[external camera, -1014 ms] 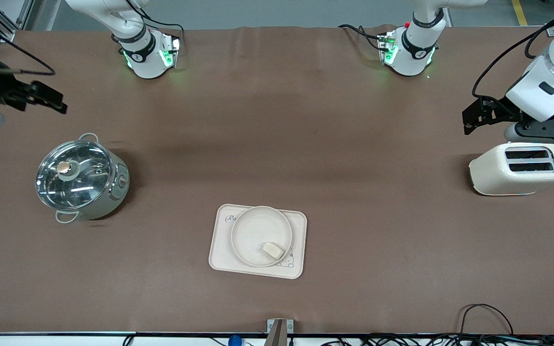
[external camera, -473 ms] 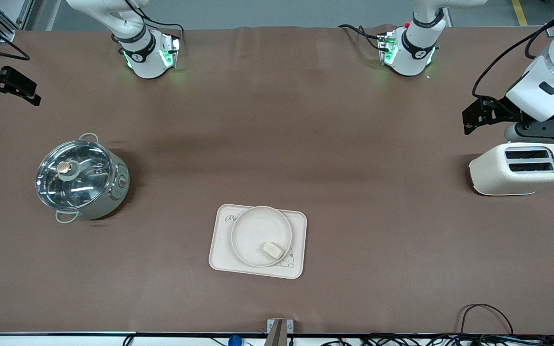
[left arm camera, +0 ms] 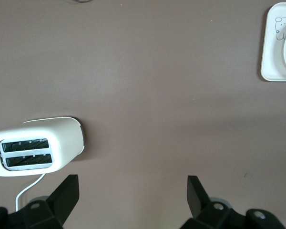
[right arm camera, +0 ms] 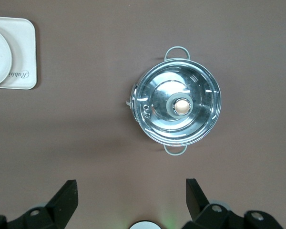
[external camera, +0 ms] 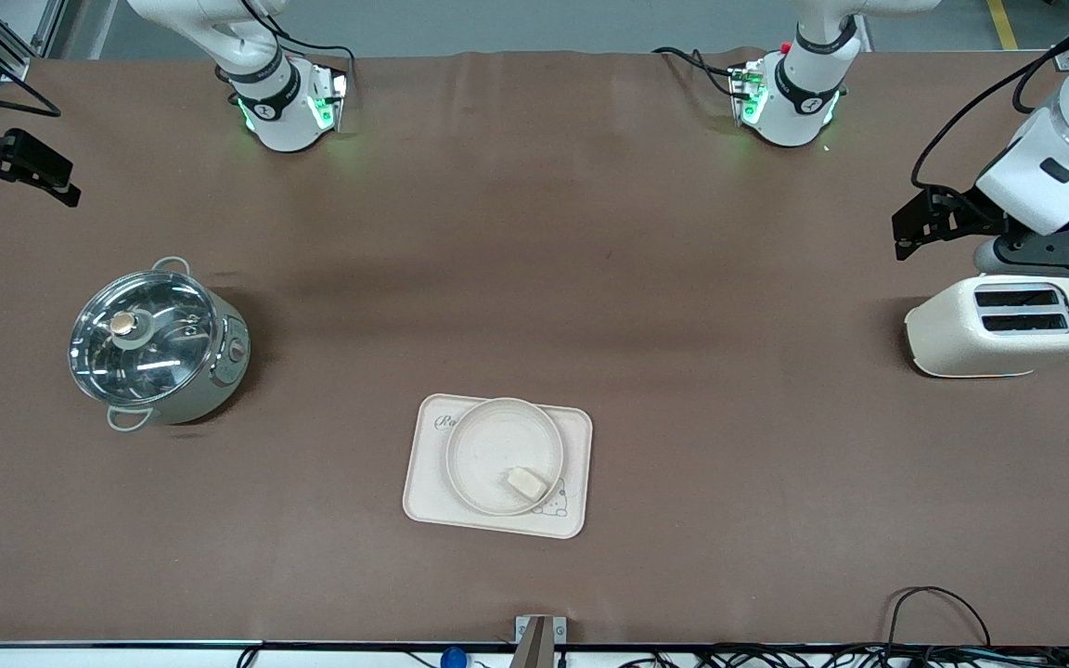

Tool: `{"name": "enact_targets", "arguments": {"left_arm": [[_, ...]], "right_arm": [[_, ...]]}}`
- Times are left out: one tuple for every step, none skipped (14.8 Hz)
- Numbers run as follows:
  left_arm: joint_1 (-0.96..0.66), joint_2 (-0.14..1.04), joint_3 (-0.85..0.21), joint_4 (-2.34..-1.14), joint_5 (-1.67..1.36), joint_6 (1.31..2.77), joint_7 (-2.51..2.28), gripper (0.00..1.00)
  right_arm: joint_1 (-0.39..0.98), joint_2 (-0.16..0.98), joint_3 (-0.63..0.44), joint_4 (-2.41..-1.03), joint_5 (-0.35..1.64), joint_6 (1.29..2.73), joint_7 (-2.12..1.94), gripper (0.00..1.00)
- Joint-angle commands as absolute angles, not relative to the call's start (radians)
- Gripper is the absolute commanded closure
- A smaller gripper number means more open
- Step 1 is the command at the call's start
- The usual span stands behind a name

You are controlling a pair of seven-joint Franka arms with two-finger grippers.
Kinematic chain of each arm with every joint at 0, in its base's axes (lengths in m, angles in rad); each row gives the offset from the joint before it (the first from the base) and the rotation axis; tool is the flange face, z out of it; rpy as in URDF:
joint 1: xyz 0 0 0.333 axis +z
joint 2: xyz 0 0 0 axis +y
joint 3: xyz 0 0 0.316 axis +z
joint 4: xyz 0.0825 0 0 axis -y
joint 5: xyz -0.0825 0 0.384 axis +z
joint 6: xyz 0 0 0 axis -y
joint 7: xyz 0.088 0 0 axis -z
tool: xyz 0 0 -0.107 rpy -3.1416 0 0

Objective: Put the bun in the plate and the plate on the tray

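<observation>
Well apart from both arms' wide-spread fingers [left arm camera: 195,193], the bun [external camera: 526,482] apparently rests in the plate [external camera: 488,445].

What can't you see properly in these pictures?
- The tray: in the front view the plate covers most of its lettering and part of the rabbit drawing; both wrist views cut it off at an edge.
- The bun: shows whole only in the front view.
- The pot: reflections on its glass lid hide any contents.
- The toaster: its slots look dark inside.
- The right gripper: partly cut off by the front view's edge.
</observation>
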State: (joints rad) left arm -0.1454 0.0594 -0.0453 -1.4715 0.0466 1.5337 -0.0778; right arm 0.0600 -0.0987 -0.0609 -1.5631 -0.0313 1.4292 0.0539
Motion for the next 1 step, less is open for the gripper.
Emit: {"name": "enact_targets", "arguments": {"left_arm": [[-0.146, 0.052, -0.037, -1.468, 0.037, 1.532, -0.074, 0.00]], "right_arm": [[0.037, -0.107, -0.057, -1.574, -0.041, 1.439, 0.038, 0.00]]}}
